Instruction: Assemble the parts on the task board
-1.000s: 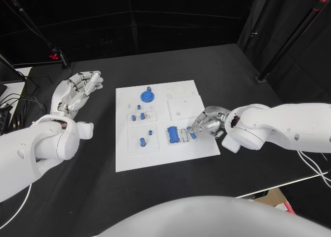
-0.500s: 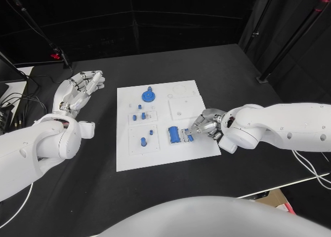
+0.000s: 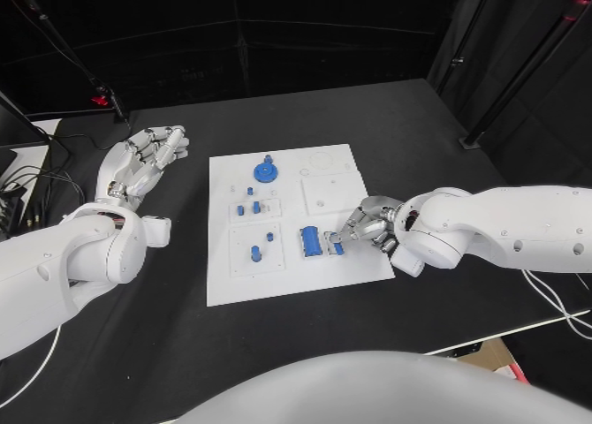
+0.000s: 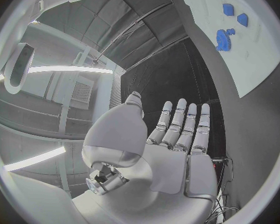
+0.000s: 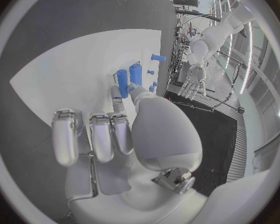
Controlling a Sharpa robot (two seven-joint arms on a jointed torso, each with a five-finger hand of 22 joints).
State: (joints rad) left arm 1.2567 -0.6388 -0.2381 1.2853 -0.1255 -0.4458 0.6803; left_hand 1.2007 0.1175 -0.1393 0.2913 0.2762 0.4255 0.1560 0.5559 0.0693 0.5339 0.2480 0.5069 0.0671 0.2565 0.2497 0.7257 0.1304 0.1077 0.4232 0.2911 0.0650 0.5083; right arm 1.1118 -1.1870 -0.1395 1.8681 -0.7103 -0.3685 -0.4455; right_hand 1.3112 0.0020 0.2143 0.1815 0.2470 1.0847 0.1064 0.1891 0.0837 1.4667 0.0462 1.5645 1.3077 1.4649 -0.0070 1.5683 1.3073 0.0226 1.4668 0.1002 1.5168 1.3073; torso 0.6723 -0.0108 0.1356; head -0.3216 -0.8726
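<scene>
The white task board lies mid-table. On it are a blue gear, small blue pegs, a blue peg and a blue block. My right hand rests at the board's right edge. Its thumb and one finger pinch a small blue part beside the block, and its other fingers are curled. The right wrist view shows that part at the fingertips with the block beside it. My left hand lies left of the board, fingers straight and apart, holding nothing.
The board's upper right carries white square and round recesses. Black table surrounds the board. Cables and a dark stand sit at the far left. The left wrist view shows my left hand with the board and gear beyond it.
My right hand's fingertips have edged slightly in toward the small blue part beside the block. The left hand has stayed where it was.
</scene>
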